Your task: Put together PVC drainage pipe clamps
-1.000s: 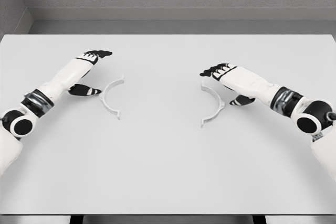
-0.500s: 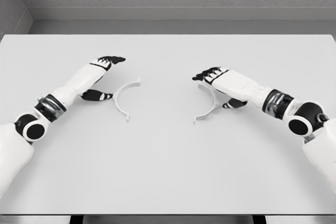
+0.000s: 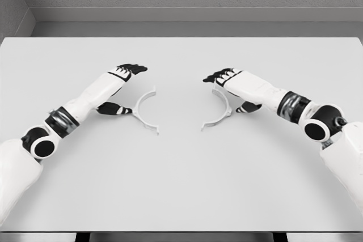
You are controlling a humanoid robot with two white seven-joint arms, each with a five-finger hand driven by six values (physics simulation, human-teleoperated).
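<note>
I see 2 white half-ring clamp pieces lying flat on the white worktop (image 3: pixel 181 185), near the middle, a bit toward the far side. Left clamp half (image 3: pixel 145 110) is a C-shaped arc with its open side facing right. Right clamp half (image 3: pixel 219 111) is its mirror, open side facing left. The 2 open sides face each other with bare worktop between them, so the halves are apart, not joined.

Left robot hand (image 3: pixel 122 86) comes in from lower left. Its black fingers (image 3: pixel 133 68) reach out past the far end of the left clamp half and the thumb (image 3: pixel 113 108) sits against the arc's outer left side. Fingers are spread around the piece. I can't tell if there is a firm grip or only contact at the thumb.

Right robot hand (image 3: pixel 235 86) comes in from the right, fingers extended over the far end of the right clamp half, thumb behind the arc's outer right side. Same story: spread, cupping the piece from outside, and I can't confirm a real grasp.

Both forearms sit low over the worktop.
</note>
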